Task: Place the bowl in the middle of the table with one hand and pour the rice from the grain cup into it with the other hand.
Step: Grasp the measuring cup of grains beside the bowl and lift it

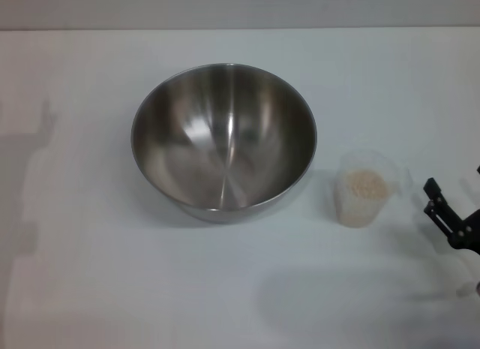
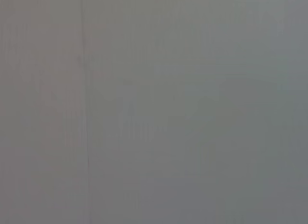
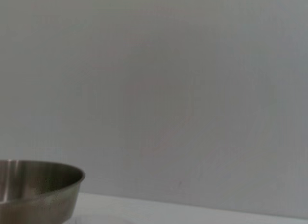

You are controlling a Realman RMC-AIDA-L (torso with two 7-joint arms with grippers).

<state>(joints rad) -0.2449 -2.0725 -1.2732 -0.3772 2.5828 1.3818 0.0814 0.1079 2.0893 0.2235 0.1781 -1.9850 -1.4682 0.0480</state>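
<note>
Right now your bowl [image 1: 223, 139] sits upright near the middle of the white worktop [image 1: 75, 289], and its brushed inside holds nothing. Just to its right, standing apart from it and not touching, you have the grain cup [image 1: 365, 188], upright, with the rice [image 1: 365, 186] showing as a pale heap inside the clear plastic. Your right gripper [image 1: 442, 210] pokes in at the right edge of the head view, beside the cup on its far-right side and clear of it; its black fingers [image 1: 433, 190] look spread, with a gap between them and nothing held. Your right wrist view catches only the bowl's rim and outer wall [image 3: 36, 188] low in the picture, plus a strip of worktop [image 3: 192, 212] under a plain grey wall [image 3: 168, 89]. Your left gripper is not visible in any view; the left wrist view gives you a flat grey surface [image 2: 192, 113] with a faint vertical seam, nothing else to read. Faint shadows lie on the left of the worktop.
</note>
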